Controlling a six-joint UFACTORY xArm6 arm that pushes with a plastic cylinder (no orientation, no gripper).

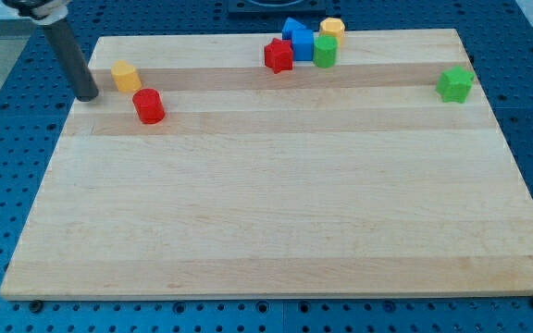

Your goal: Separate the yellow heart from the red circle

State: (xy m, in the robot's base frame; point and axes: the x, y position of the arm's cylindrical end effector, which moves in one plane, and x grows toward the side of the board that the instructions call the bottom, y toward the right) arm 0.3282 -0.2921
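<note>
Approach step: my tip [89, 95] sits upper left on the wooden bench [276, 203], just left of the yellow heart block [125, 76]; red circle block [148, 106] near, lower right. No fingers, only the rod. Next: push the heart to the right.

yellow heart [125, 75] and red circle [148, 105] near, narrow gap between

The arm shows only as a straight, round, dark grey rod with a dull sheen along one side. It widens into a black collar with a pale rim above. My tip [89, 95] is blunt and black.
</note>
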